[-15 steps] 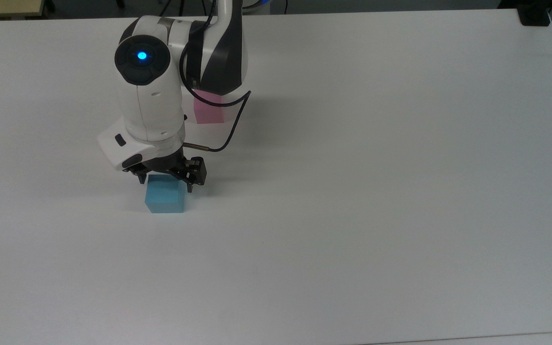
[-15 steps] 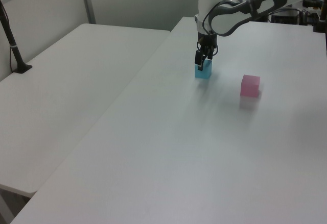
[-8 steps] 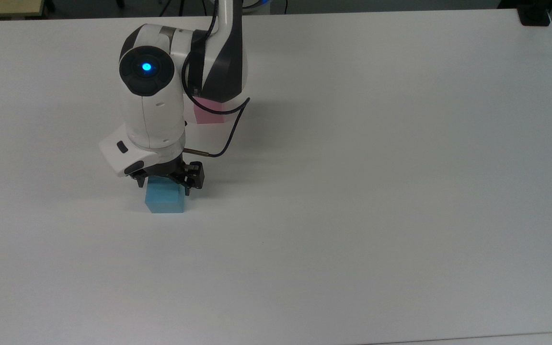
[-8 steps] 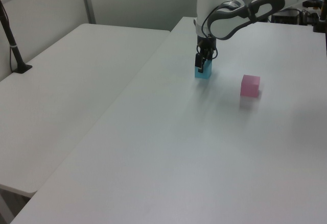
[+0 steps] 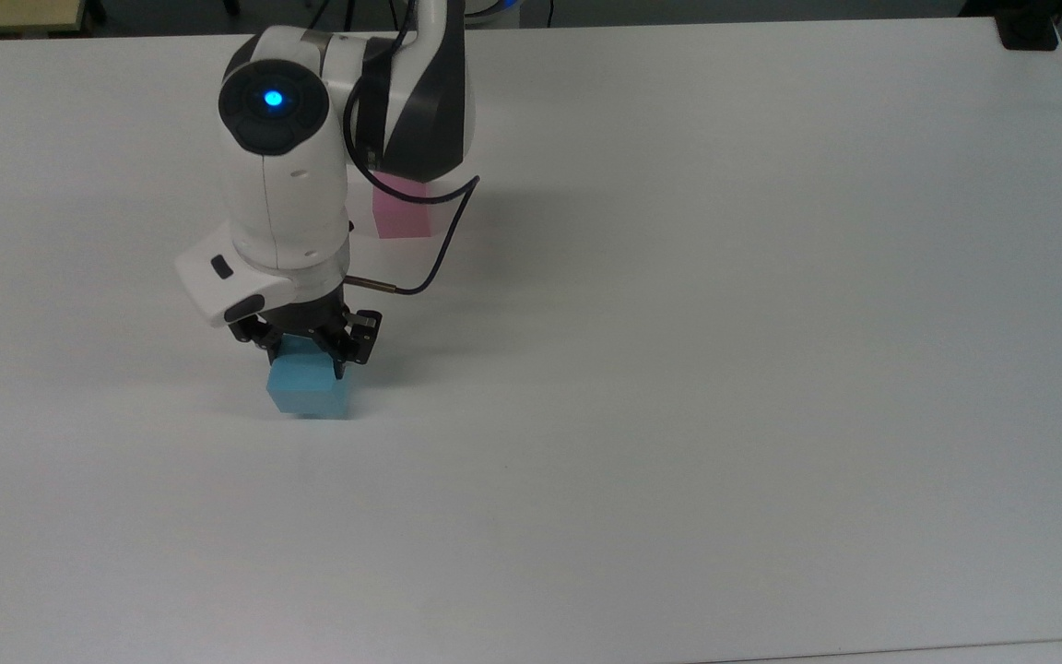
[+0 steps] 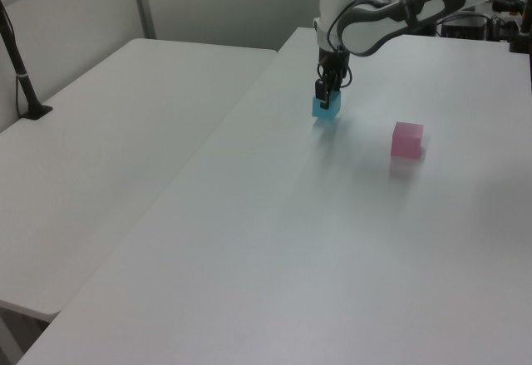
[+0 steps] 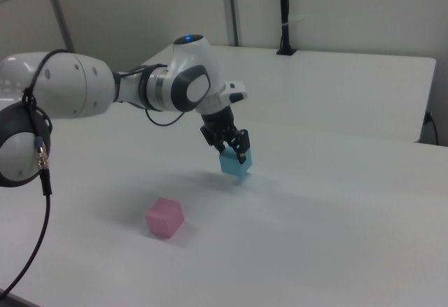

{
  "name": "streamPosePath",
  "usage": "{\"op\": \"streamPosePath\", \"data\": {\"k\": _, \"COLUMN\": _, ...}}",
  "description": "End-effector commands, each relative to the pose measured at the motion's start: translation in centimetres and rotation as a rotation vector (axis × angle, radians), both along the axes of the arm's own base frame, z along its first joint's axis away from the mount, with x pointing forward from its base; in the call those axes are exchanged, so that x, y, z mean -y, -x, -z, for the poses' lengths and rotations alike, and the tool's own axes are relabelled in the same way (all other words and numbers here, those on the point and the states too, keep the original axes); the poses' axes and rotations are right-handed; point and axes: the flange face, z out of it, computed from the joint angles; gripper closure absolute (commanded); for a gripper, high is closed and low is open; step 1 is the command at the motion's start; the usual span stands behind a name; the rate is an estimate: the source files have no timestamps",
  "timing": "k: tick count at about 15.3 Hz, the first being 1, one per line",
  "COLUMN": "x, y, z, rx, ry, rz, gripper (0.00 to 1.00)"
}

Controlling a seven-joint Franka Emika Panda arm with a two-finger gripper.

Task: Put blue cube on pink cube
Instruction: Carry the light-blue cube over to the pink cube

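The claw (image 5: 307, 353) is closed on the blue cube (image 5: 308, 390), its two black fingers (image 7: 243, 144) pressing the cube's upper part from opposite sides. In the right view the claw (image 7: 227, 144) holds the blue cube (image 7: 235, 163) clear of the white surface (image 7: 336, 209), with a faint shadow lying below it. The cube hangs slightly tilted in the grip. In the left view the claw (image 6: 328, 96) points straight down, and the blue cube (image 6: 326, 107) sits just under it, above the surface (image 6: 274, 240).

Above the claw rises the arm's white wrist housing, topped by a dark round cap with a lit blue light (image 5: 273, 99). A thin black cable (image 5: 439, 249) loops from the wrist back toward the arm's grey and white link.

The pink cube (image 5: 402, 214) rests flat on the surface (image 5: 725, 369), well apart from the blue cube; in the top view it lies farther up and to the right, partly covered by the arm. In the right view the pink cube (image 7: 165, 217) sits nearer the camera, toward the right view's left of the claw. In the left view the pink cube (image 6: 407, 140) stands to the left view's right of the claw.

A second white table (image 6: 108, 132) stands beside the surface on the left view's left.
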Motion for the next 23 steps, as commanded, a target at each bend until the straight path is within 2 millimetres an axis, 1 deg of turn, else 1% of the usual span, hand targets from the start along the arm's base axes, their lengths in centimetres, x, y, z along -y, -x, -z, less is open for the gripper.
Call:
{"op": "streamPosePath", "data": {"k": 1, "x": -0.2, "y": 1.4, "z": -3.3, "rx": -0.027, "ry": -0.002, "rz": 0.030, "gripper": 0.47}}
{"op": "streamPosePath", "data": {"k": 4, "x": -0.3, "y": 2.7, "z": -6.4, "rx": -0.062, "ry": -0.012, "rz": 0.045, "gripper": 0.47}}
{"op": "streamPosePath", "data": {"k": 8, "x": -0.8, "y": 4.4, "z": -9.8, "rx": -0.095, "ry": -0.047, "rz": 0.061, "gripper": 0.47}}
{"op": "streamPosePath", "data": {"k": 9, "x": -0.9, "y": 4.7, "z": -10.3, "rx": -0.102, "ry": -0.048, "rz": 0.062, "gripper": 0.47}}
{"op": "streamPosePath", "data": {"k": 10, "x": -1.5, "y": 4.9, "z": -10.6, "rx": -0.112, "ry": -0.045, "rz": 0.054, "gripper": 0.47}}
{"op": "streamPosePath", "data": {"k": 12, "x": -1.9, "y": 5.2, "z": -12.3, "rx": -0.112, "ry": -0.046, "rz": 0.049, "gripper": 0.47}}
{"op": "streamPosePath", "data": {"k": 13, "x": -1.9, "y": 5.6, "z": -12.8, "rx": -0.124, "ry": -0.048, "rz": 0.052, "gripper": 0.47}}
{"op": "streamPosePath", "data": {"k": 15, "x": -1.9, "y": 6.5, "z": -15.1, "rx": -0.112, "ry": -0.056, "rz": 0.052, "gripper": 0.47}}
{"op": "streamPosePath", "data": {"k": 17, "x": -2.2, "y": 7.4, "z": -16.7, "rx": -0.102, "ry": -0.059, "rz": 0.053, "gripper": 0.47}}
{"op": "streamPosePath", "data": {"k": 21, "x": -2.4, "y": 9.4, "z": -19.4, "rx": -0.112, "ry": -0.066, "rz": 0.056, "gripper": 0.47}}
{"op": "streamPosePath", "data": {"k": 23, "x": -2.5, "y": 10.5, "z": -20.3, "rx": -0.103, "ry": -0.071, "rz": 0.053, "gripper": 0.47}}
